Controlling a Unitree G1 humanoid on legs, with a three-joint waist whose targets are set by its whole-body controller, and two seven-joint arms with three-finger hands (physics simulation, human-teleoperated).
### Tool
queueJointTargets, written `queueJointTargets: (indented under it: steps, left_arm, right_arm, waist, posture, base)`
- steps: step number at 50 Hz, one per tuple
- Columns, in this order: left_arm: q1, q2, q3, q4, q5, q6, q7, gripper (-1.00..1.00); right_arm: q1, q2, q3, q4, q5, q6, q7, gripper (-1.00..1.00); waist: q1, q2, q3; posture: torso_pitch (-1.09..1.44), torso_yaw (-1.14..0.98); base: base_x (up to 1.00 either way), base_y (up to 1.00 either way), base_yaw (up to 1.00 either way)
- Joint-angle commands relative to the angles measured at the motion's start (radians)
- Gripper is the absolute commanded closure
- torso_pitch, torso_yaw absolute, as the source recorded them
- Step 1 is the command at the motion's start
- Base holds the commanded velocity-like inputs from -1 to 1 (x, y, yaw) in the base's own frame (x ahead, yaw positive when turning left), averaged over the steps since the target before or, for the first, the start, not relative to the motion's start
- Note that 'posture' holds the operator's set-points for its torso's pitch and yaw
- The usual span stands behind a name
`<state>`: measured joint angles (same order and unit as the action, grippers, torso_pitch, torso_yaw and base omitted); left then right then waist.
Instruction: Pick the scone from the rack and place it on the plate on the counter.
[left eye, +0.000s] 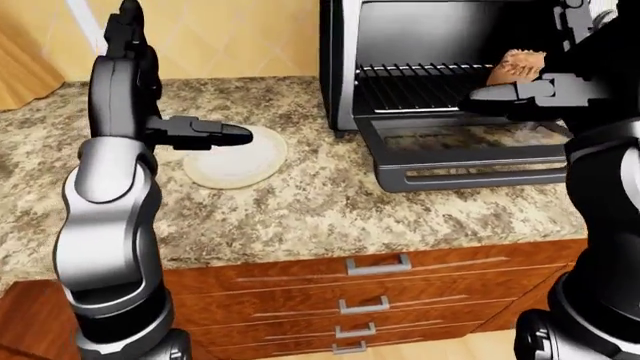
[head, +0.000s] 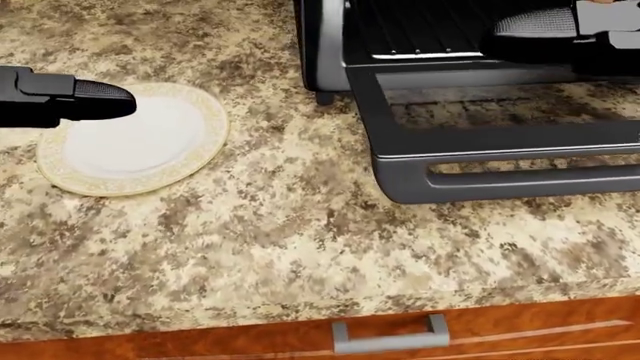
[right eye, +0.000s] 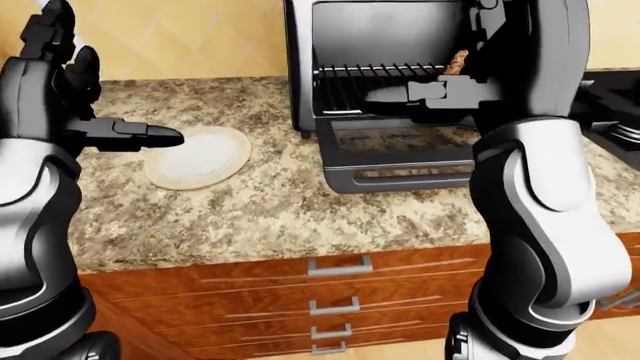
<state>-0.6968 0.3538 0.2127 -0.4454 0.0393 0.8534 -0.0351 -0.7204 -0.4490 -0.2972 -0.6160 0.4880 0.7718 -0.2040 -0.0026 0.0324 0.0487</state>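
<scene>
Speckled granite counter (head: 300, 225) stretches across your view, wood-fronted drawers (left eye: 380, 289) below it, and the toaster oven (left eye: 440, 45) is your landmark, standing at the upper right with its door (head: 500, 161) dropped flat onto the stone. Inside the oven you have the wire rack (left eye: 425, 79), and the scone (left eye: 518, 64) sits on the right-hand part of that rack, a pale brown lump partly hidden by your own arm. Your right hand (left eye: 520, 94) hovers at the oven's mouth, above the open door and just below the scone in the left-eye view; the fingers point leftward, straight, and nothing is in them, though you cannot tell from these views whether they touch the rack. Well to the left of the oven, the cream plate (head: 135, 139) lies flat on the counter with nothing on it. Your left hand (left eye: 205, 133) hangs over the plate's left edge, fingers stretched out toward the oven, holding nothing. Both forearms rise steeply at the sides of the eye views.
</scene>
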Motion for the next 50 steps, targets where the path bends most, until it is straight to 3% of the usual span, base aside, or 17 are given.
queueJointTargets:
  steps: [1,4,7,8,10,18,28,38,47,50]
  left_arm:
    - [-0.026,0.007,0.003,-0.023,0.004,-0.03,0.0,-1.0]
    - [-0.029,0.01,0.006,-0.021,0.005,-0.029,-0.002,-1.0]
    - [-0.023,0.013,0.013,-0.026,0.003,-0.03,-0.003,-1.0]
    - [-0.021,0.014,0.015,-0.025,0.002,-0.031,-0.004,-1.0]
    - [-0.021,0.016,0.016,-0.025,0.001,-0.032,-0.004,-1.0]
    - [-0.032,0.025,0.018,-0.012,-0.004,-0.037,0.0,-1.0]
    - [-0.027,0.019,0.017,0.01,-0.005,-0.064,0.009,-1.0]
    - [-0.016,0.015,0.017,0.016,-0.009,-0.078,0.018,-1.0]
    - [-0.021,0.019,0.017,0.012,-0.01,-0.07,0.017,-1.0]
    - [-0.029,0.019,0.014,0.015,-0.01,-0.068,0.018,-1.0]
  right_arm:
    - [-0.024,-0.017,-0.005,-0.009,-0.012,-0.034,-0.009,-1.0]
    - [-0.022,-0.016,-0.008,-0.005,-0.017,-0.017,-0.021,-1.0]
    - [-0.029,-0.026,-0.013,-0.009,-0.02,-0.01,-0.024,-1.0]
    - [-0.028,-0.029,-0.013,-0.005,-0.024,-0.009,-0.024,-1.0]
    - [-0.032,-0.031,-0.014,-0.007,-0.024,-0.005,-0.027,-1.0]
    - [-0.054,-0.062,-0.035,-0.009,-0.01,0.021,-0.041,-1.0]
    - [-0.059,-0.133,-0.065,0.019,-0.034,0.07,-0.079,-1.0]
    - [-0.082,-0.2,-0.09,0.114,-0.176,0.105,-0.098,-1.0]
    - [-0.157,-0.196,-0.02,0.252,-0.313,0.097,-0.079,-1.0]
    - [-0.176,-0.177,-0.02,0.297,-0.352,0.085,-0.072,-1.0]
  waist:
    - [-0.001,0.001,-0.008]
    - [0.007,-0.027,0.001]
    - [0.019,-0.093,-0.01]
    - [0.022,-0.054,-0.005]
    - [0.02,-0.058,-0.019]
    - [0.015,-0.04,-0.019]
    - [0.012,-0.044,-0.015]
    - [0.021,-0.054,-0.012]
    - [0.022,-0.055,-0.016]
    - [0.021,-0.052,-0.018]
  posture:
    - [0.0,0.0]
    - [0.0,0.0]
    - [0.0,0.0]
    - [0.0,0.0]
    - [0.0,0.0]
    - [0.0,0.0]
    - [0.0,0.0]
    - [0.0,0.0]
    - [0.0,0.0]
    - [0.0,0.0]
  base:
    - [0.0,0.0,0.0]
    - [0.0,0.0,0.0]
    - [0.0,0.0,0.0]
    - [0.0,0.0,0.0]
    - [0.0,0.0,0.0]
    - [0.0,0.0,0.0]
    - [0.0,0.0,0.0]
    - [0.0,0.0,0.0]
    - [0.0,0.0,0.0]
    - [0.0,0.0,0.0]
